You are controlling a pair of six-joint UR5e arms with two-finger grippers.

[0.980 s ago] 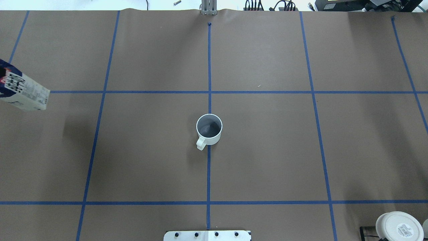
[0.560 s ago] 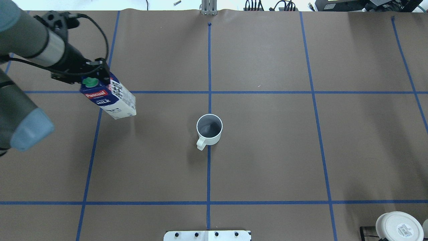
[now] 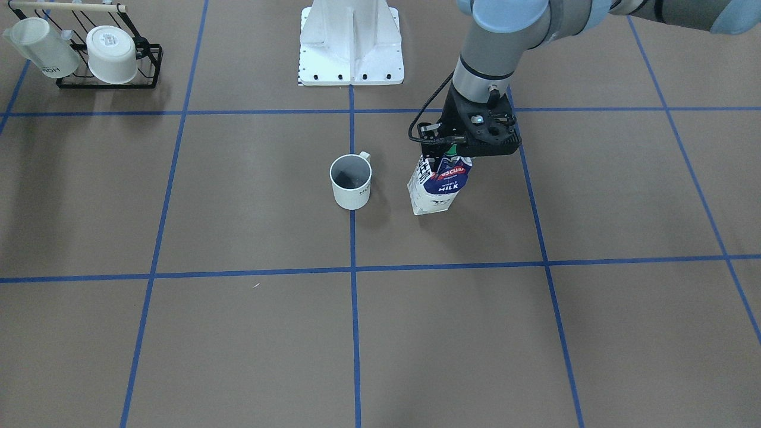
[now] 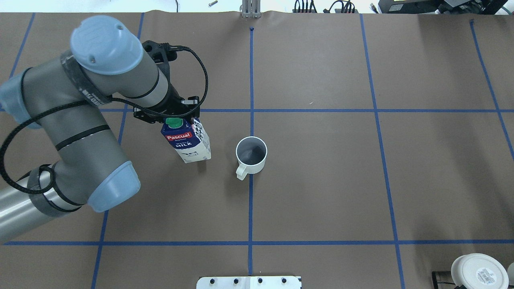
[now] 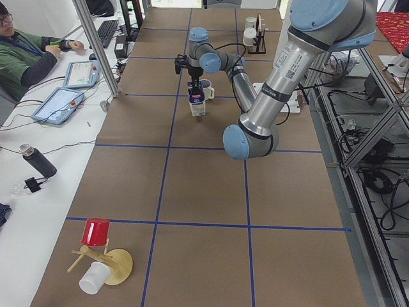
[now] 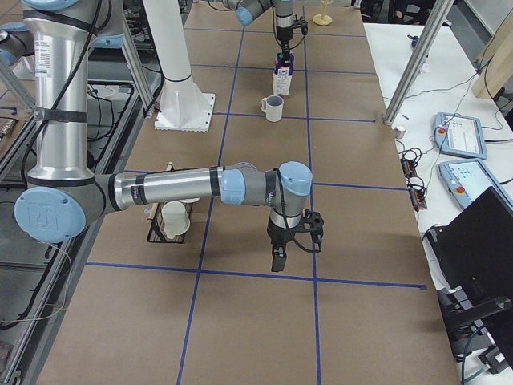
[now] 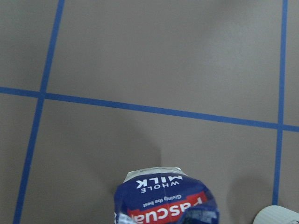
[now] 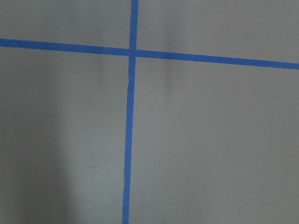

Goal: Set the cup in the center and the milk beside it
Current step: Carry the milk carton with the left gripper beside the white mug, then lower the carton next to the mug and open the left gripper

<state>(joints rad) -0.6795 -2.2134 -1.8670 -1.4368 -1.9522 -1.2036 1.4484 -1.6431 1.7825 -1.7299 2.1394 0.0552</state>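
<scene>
The cup (image 4: pixel 251 155), a white mug with a dark grey inside, stands upright on the middle tape line at the table's center (image 4: pixel 313 168), handle toward the robot. It also shows in the front view (image 3: pixel 351 181). My left gripper (image 4: pixel 173 117) is shut on the top of the milk (image 4: pixel 187 144), a blue-and-white carton with a green cap. It holds the carton upright just left of the cup, with a small gap. I cannot tell whether the carton's base touches the table. In the front view the milk (image 3: pixel 439 189) hangs under that gripper (image 3: pixel 455 153). My right gripper (image 6: pixel 278 258) shows only in the right-side view; I cannot tell its state.
A black rack (image 3: pixel 107 80) with two white mugs stands at the robot's right, near the base plate (image 3: pixel 351 68). One of those mugs shows in the overhead view's bottom right corner (image 4: pixel 478 271). A red cup on a wooden stand (image 5: pixel 96 233) sits at the table's left end.
My left arm has carried the milk from the table's left edge rightward, to just beside the cup. The cup has not moved.
</scene>
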